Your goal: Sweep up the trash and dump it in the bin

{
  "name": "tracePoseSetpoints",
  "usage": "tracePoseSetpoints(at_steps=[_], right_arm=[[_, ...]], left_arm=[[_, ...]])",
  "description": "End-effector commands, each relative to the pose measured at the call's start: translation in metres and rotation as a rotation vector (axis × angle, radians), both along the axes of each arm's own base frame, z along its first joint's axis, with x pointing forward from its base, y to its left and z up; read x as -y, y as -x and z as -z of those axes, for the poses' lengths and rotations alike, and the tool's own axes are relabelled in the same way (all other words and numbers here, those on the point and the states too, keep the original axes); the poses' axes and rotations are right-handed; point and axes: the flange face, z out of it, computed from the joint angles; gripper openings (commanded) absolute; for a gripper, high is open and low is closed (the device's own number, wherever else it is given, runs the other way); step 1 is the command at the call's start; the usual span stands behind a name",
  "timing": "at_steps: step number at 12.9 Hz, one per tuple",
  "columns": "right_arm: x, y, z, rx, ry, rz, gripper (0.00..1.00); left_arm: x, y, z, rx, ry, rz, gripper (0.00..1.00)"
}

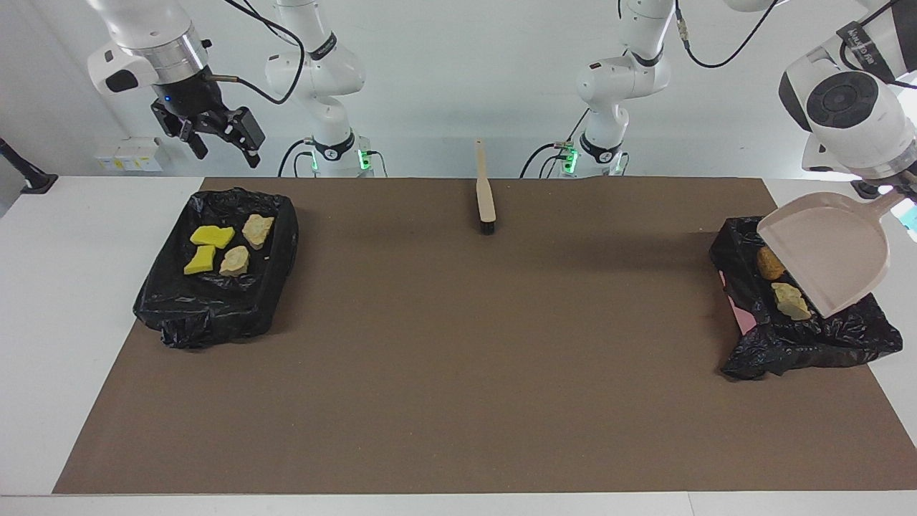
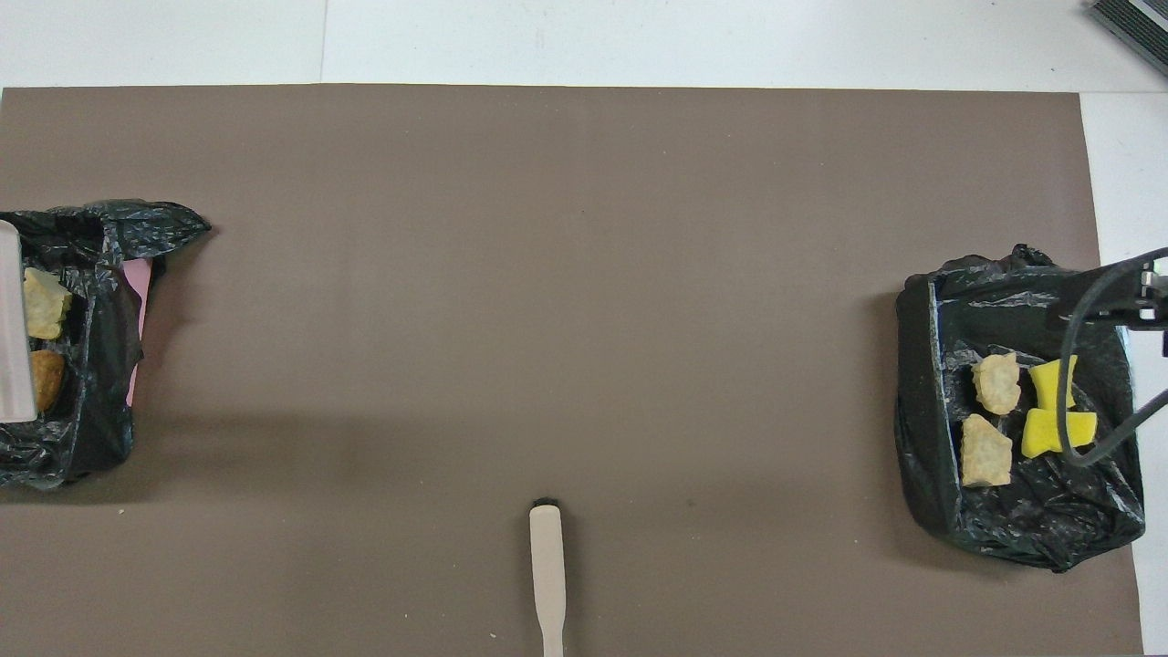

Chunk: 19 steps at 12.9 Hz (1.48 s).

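Note:
My left gripper (image 1: 901, 197) is shut on the handle of the beige dustpan (image 1: 824, 251), which hangs tilted over the black-lined bin (image 1: 802, 337) at the left arm's end. A brown lump (image 1: 770, 264) and a tan lump (image 1: 791, 301) of trash lie in that bin beside the pan's lip. In the overhead view only the pan's edge (image 2: 11, 338) shows. My right gripper (image 1: 218, 136) hangs open and holds nothing, above the robots' edge of the other lined bin (image 1: 215, 301). That bin holds two yellow scraps (image 1: 211, 235) and two tan lumps (image 1: 256, 229).
A wooden-handled brush (image 1: 486, 197) lies on the brown mat (image 1: 458, 358) at the robots' edge, midway between the arms. A pink corner (image 1: 741, 315) pokes out under the liner of the bin at the left arm's end.

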Motion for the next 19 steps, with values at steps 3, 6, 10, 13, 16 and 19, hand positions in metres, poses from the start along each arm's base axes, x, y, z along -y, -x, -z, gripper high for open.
tracePoseSetpoints(at_steps=[3,6,10,13,16,19], right_arm=[[-0.001,0.005,-0.002,-0.003,0.002,-0.018,1.0],[0.001,0.005,-0.002,-0.003,0.002,-0.015,1.0],[0.001,0.004,-0.002,-0.001,0.002,-0.015,1.0],[0.0,0.005,-0.002,-0.003,0.002,-0.017,1.0],[0.001,0.005,-0.002,-0.003,0.002,-0.015,1.0],[0.001,0.005,-0.002,-0.003,0.002,-0.015,1.0]], left_arm=[[-0.019,0.015,-0.007,0.098,0.25,-0.17,0.0],[-0.021,0.024,0.004,0.122,0.389,-0.26,0.0],[0.032,0.039,0.024,0.167,0.465,-0.402,0.0],[0.088,0.045,0.044,0.19,0.494,-0.495,0.0],[0.144,0.051,0.055,0.247,0.516,-0.61,0.0],[0.22,0.058,0.068,0.321,0.52,-0.719,0.0]])
